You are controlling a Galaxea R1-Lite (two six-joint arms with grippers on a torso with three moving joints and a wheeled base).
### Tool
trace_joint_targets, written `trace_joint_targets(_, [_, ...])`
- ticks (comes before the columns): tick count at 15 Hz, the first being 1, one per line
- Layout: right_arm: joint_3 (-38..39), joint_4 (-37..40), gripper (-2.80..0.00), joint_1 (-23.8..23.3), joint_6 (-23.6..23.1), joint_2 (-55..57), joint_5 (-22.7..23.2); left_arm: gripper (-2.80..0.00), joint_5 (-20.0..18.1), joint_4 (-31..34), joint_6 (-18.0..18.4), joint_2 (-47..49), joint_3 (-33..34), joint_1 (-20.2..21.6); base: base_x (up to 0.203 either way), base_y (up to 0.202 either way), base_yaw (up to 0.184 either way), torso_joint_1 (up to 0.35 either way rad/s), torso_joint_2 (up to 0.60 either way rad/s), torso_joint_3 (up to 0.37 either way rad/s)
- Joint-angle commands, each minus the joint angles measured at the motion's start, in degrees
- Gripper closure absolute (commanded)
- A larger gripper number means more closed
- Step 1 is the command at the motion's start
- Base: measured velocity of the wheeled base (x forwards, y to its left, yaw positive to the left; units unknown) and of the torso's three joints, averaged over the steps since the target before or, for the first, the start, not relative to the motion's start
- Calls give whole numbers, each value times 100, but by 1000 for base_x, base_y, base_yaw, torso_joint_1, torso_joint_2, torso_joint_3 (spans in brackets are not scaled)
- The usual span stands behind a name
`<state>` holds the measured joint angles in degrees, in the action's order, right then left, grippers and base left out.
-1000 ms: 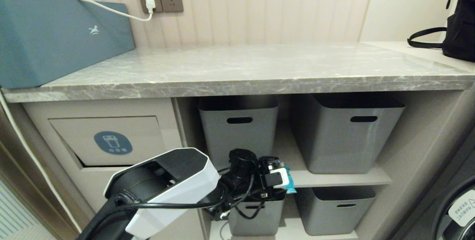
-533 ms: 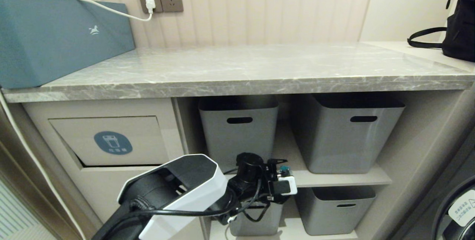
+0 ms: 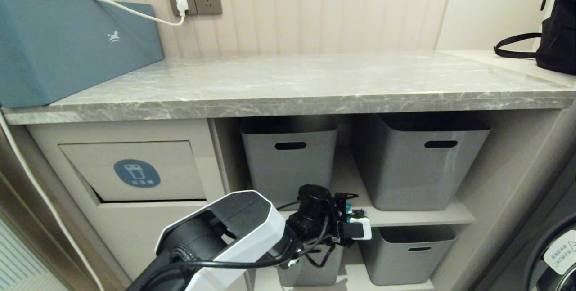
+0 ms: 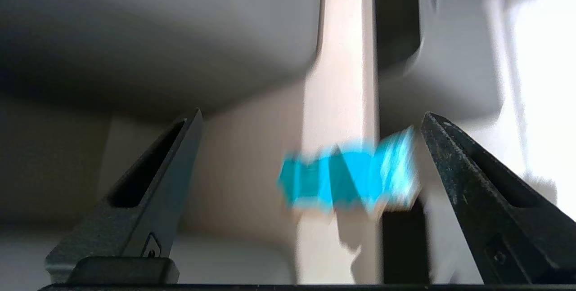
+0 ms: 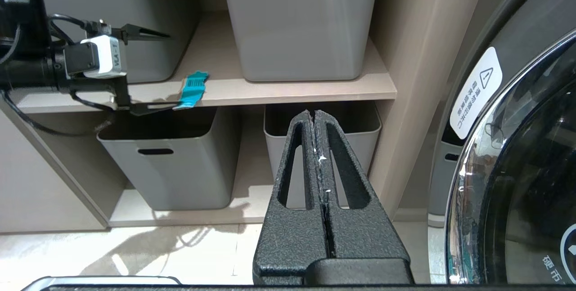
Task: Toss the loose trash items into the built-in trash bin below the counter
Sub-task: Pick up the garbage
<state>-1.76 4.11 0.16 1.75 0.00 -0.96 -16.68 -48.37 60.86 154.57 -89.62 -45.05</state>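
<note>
A teal barcoded wrapper point(image 5: 193, 88) lies on the front edge of the middle shelf point(image 5: 292, 88), below the counter point(image 3: 315, 84). My left gripper point(image 5: 171, 70) is open at that shelf edge. The wrapper point(image 4: 346, 181) sits between its spread fingers, closer to one finger point(image 4: 454, 169). In the head view the left wrist point(image 3: 355, 228) covers the wrapper. The built-in trash bin point(image 3: 135, 172), a beige flap with a blue oval sticker, is to the left of the left arm. My right gripper point(image 5: 313, 112) is shut and empty, low before the bottom shelf.
Grey baskets point(image 3: 288, 156) point(image 3: 418, 160) fill the shelves, with two more point(image 5: 162, 160) on the bottom one. A teal-blue box point(image 3: 67, 43) and a plugged-in white cable stand on the counter's left, a black bag point(image 3: 558, 34) at its right. A washing machine door point(image 5: 531, 147) is at the right.
The left arm has moved to the right and a little lower along the shelf front, staying open. Its wrist now covers the wrapper in the head view.
</note>
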Motion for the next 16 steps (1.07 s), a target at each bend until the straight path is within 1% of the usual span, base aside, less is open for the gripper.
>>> trace_joint_targets(1, [0, 2, 0, 2, 1, 0, 0, -280, -23, 365, 265, -144, -79, 39, 0, 0, 0, 0, 0, 0])
trace_joint_targets(3, [0, 2, 0, 2, 1, 7, 0, -280, -28, 855, 673, -221, -151, 112, 0, 0, 0, 0, 0, 0])
trace_joint_targets(4, [0, 2, 0, 2, 1, 8, 0, -280, -29, 975, 811, -242, -145, 128, 0, 0, 0, 0, 0, 0])
trace_joint_targets(8, [0, 2, 0, 2, 1, 0, 0, -280, 4, 1353, 1074, -276, -131, 93, 0, 0, 0, 0, 0, 0])
trace_joint_targets(10, [0, 2, 0, 2, 1, 7, 0, -280, 62, 1495, 1139, -323, -127, 84, 0, 0, 0, 0, 0, 0])
trace_joint_targets(14, [0, 2, 0, 4, 1, 9, 0, -280, 556, 1567, 1144, -325, -107, -48, 0, 0, 0, 0, 0, 0])
trace_joint_targets(16, [0, 2, 0, 2, 1, 0, 0, -280, 613, 1567, 1139, -276, -135, -136, 0, 0, 0, 0, 0, 0])
